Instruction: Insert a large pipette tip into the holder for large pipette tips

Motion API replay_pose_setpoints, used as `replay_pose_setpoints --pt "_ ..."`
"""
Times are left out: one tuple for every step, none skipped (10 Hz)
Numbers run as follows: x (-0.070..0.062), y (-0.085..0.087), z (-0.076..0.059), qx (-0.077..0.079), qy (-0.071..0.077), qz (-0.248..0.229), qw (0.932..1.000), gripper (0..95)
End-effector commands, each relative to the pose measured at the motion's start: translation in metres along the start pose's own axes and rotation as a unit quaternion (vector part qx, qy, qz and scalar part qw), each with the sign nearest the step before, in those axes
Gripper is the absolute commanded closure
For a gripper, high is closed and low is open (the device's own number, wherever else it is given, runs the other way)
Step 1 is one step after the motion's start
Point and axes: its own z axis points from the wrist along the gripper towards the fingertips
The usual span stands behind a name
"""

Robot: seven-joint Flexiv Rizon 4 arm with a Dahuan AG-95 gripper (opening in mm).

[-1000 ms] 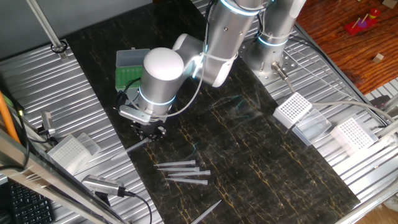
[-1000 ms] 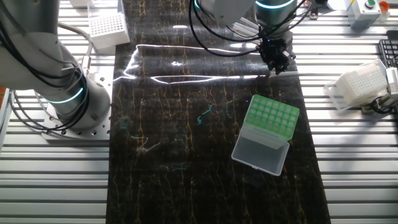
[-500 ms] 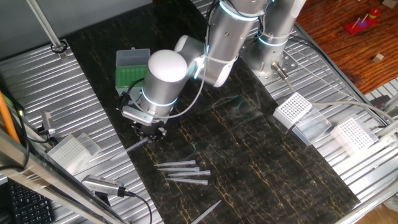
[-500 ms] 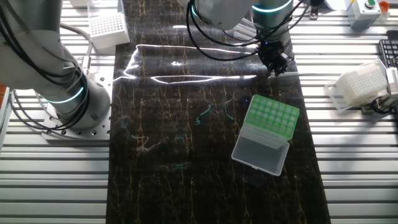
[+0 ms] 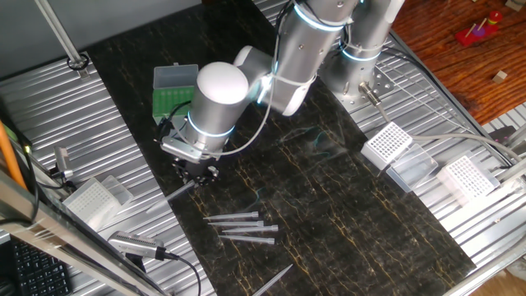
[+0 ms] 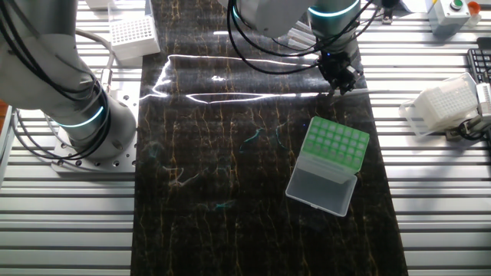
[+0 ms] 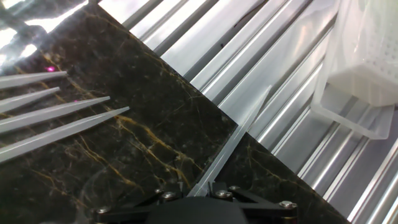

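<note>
**Tip in the jaws, holder off to one side**

In the hand view the jaws look clamped on the wide end of the large pipette tip, the fingers themselves showing at the bottom frame edge. The tip runs away from the gripper with its long axis nearly flat, its fine point reaching out over the edge of the dark marble surface onto the ribbed aluminium beside it. The tip shows as a pale sliver slanting from the gripper in one fixed view.

The holder for large pipette tips lies open, near the gripper but apart from it, green rack towards the arm. Judged from this, the coming move turns on tilting the tip from near-horizontal to point-down, then carrying it sideways over a rack hole.

Spare tips lie loose on the marble; a white rack sits beyond the point.
</note>
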Motion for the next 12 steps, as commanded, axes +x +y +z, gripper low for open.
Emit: replay_pose_setpoints --pt "-0.0001 0.0000 -0.0011 -0.002 0.000 0.003 1.0000 76.0" --pt "-0.0002 0.0000 -0.0009 -0.005 -0.003 0.012 0.9999 76.0" --pt "0.0001 0.0004 -0.0001 -0.010 -0.007 0.025 0.9996 76.0" --pt "0.0004 0.0008 0.0009 -0.014 -0.011 0.037 0.9991 95.0" --pt "0.0006 0.0008 0.0011 -0.017 -0.014 0.038 0.9990 76.0" --pt "0.0005 0.0007 0.0011 -0.020 -0.016 0.044 0.9987 76.0" --pt "0.0005 0.0003 0.0011 -0.025 -0.021 0.058 0.9978 76.0" --pt "0.0004 0.0000 0.0010 -0.026 -0.021 0.061 0.9976 76.0" --pt "0.0004 -0.0008 0.0010 -0.026 -0.020 0.072 0.9969 76.0" --pt "0.0005 -0.0008 0.0011 -0.026 -0.020 0.076 0.9966 76.0" --pt "0.0007 -0.0009 0.0016 -0.026 -0.020 0.081 0.9962 76.0" --pt "0.0010 -0.0008 0.0022 -0.025 -0.021 0.083 0.9960 76.0"
